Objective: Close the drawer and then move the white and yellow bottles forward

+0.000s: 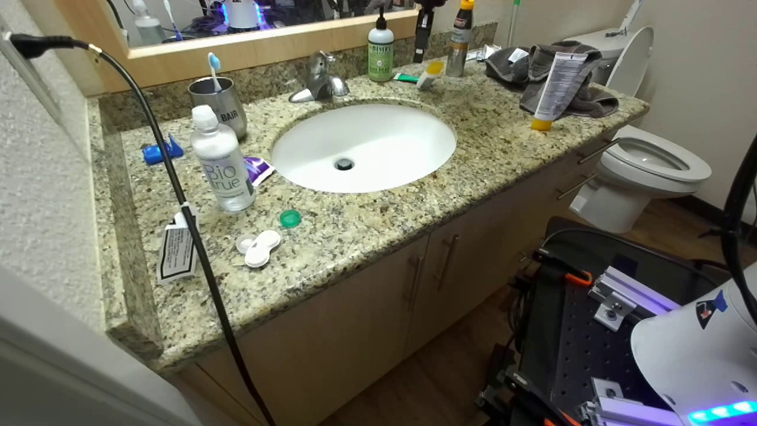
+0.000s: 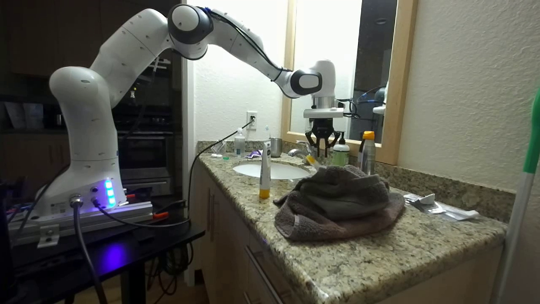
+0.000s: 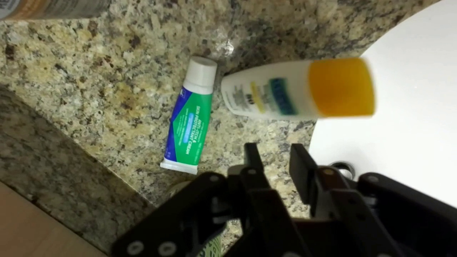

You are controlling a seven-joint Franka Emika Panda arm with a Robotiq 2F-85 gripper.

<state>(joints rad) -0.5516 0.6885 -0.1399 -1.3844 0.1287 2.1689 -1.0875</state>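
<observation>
The main danger seems to be with the small white bottle (image 3: 296, 89) with the yellow cap, which is strongly tilted just beyond the far right rim of the sink (image 1: 384, 139), its cap turned towards the near side. Nothing visible props it, and in the wrist view the cap is blurred, so probably it is tipping over at this moment. The fingers (image 3: 302, 175) stand a little apart with only countertop (image 1: 355, 228) showing between them; they hold nothing, so they could hardly prevent a fall. The rounded body may then roll into the sink or disturb the cream tube (image 3: 189, 125) just beside its base. Any push high on the body would likely cause such tipping; a low one should be safer. The tall white tube (image 1: 556, 92), apparently the second bottle, stands on its yellow cap close to the near edge, beside the towel (image 2: 337, 202); with so narrow a foot, a light touch from the arm (image 2: 230, 36) might send it down. A hasty move to the left could also strike the soap bottle (image 1: 380, 53). The drawer (image 1: 585, 158) at the right looks pushed in.
</observation>
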